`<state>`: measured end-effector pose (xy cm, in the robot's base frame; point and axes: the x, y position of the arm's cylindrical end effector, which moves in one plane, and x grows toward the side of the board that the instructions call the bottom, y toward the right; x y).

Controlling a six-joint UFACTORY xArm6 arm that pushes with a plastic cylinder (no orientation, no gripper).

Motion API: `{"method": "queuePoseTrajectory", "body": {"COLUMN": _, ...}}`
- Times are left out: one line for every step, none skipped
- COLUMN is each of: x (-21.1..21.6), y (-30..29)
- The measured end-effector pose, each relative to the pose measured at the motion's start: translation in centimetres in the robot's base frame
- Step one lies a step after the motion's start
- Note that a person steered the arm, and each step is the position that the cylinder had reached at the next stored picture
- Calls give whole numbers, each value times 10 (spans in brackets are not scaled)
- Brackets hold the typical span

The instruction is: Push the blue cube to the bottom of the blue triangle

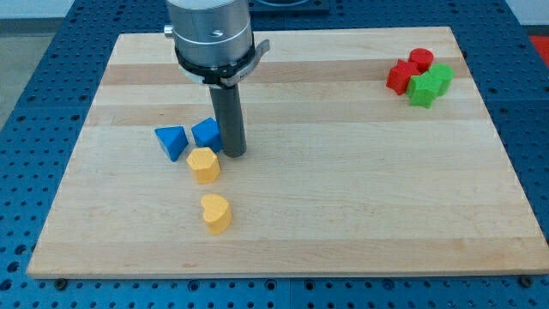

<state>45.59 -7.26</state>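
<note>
Beside the blue cube (207,133) my tip (234,154), yellow block (204,165) below, blue triangle (171,141) leftward, no tool.

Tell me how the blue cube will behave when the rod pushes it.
The blue cube looks rigid and flat-bottomed, so it should slide, not roll. My tip sits at its right side, so an off-centre push may spin it. It could bump the yellow block just below.

The surface (343,197) is a pale wooden board with visible lengthwise grain and light-toned strips. It rests on a blue perforated base plate (34,77) with regularly spaced holes, visible along every edge. Illumination is even and diffuse.
</note>
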Motion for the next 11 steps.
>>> {"method": "queuePoseTrajectory", "body": {"x": 26, "y": -5}}
{"method": "queuePoseTrajectory", "body": {"x": 16, "y": 27}}
{"method": "queuePoseTrajectory", "body": {"x": 13, "y": 27}}
{"method": "queuePoseTrajectory", "body": {"x": -30, "y": 6}}
{"method": "queuePoseTrajectory", "body": {"x": -47, "y": -13}}
{"method": "queuePoseTrajectory", "body": {"x": -47, "y": -14}}
{"method": "queuePoseTrajectory", "body": {"x": -21, "y": -23}}
{"method": "queuePoseTrajectory", "body": {"x": -17, "y": -23}}
{"method": "queuePoseTrajectory", "body": {"x": -13, "y": -35}}
{"method": "queuePoseTrajectory", "body": {"x": -6, "y": -54}}
{"method": "queuePoseTrajectory", "body": {"x": 2, "y": -63}}
